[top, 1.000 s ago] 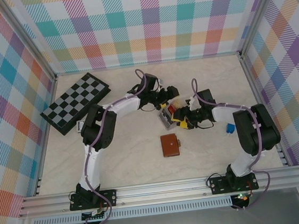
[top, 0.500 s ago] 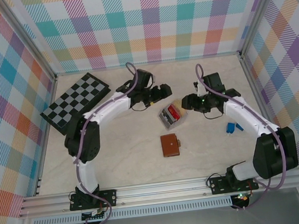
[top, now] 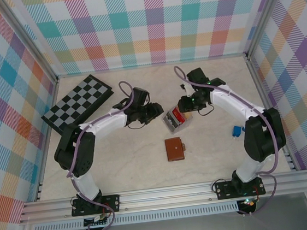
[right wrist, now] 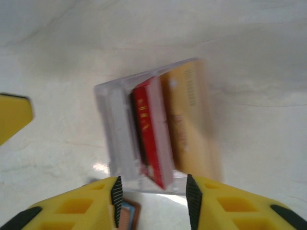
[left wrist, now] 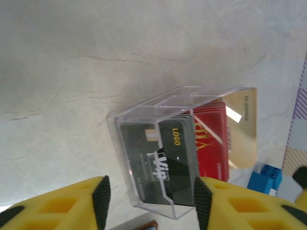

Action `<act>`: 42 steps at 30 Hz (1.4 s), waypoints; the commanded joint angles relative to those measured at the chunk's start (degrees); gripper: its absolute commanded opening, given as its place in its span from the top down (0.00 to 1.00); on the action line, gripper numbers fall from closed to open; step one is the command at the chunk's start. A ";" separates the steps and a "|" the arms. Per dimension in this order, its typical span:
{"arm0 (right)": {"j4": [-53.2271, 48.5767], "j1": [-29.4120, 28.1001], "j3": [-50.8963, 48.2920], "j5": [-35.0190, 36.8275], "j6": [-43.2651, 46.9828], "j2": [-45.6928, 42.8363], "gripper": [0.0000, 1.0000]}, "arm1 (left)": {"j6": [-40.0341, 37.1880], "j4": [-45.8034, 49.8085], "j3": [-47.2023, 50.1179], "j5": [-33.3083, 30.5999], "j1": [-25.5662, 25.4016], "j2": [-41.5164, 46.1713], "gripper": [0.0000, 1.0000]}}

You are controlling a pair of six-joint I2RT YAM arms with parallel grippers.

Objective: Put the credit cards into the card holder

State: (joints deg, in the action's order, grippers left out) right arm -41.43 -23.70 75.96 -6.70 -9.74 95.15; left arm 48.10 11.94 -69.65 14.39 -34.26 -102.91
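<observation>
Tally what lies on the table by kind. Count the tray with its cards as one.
Chessboard: 1
Clear tray of credit cards: 1
Card holder: 1
Blue block: 1 in view; the right arm may hide more
Total: 4

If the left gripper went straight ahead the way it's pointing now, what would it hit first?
Probably the clear tray, whose near end lies straight ahead of the left gripper, with the black card just behind its wall. The gap is hard to judge.
</observation>
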 commanded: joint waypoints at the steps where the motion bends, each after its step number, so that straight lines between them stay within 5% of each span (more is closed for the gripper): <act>1: -0.56 -3.33 2.52 -0.94 2.46 2.34 0.60 | 2.48 -0.96 2.18 -2.43 -0.10 0.45 0.52; 16: -2.06 -12.27 8.32 17.05 4.81 13.77 0.61 | 7.05 -4.81 12.12 -5.81 1.54 5.06 0.52; 42: -1.12 -16.20 8.15 32.27 7.19 16.03 0.60 | 7.27 -5.31 13.68 -5.96 1.92 6.98 0.49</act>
State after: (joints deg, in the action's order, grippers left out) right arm -42.30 -39.77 84.01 23.03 -3.53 111.98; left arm 54.87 7.11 -56.45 8.88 -32.95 -97.62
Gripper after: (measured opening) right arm 0.406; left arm 0.508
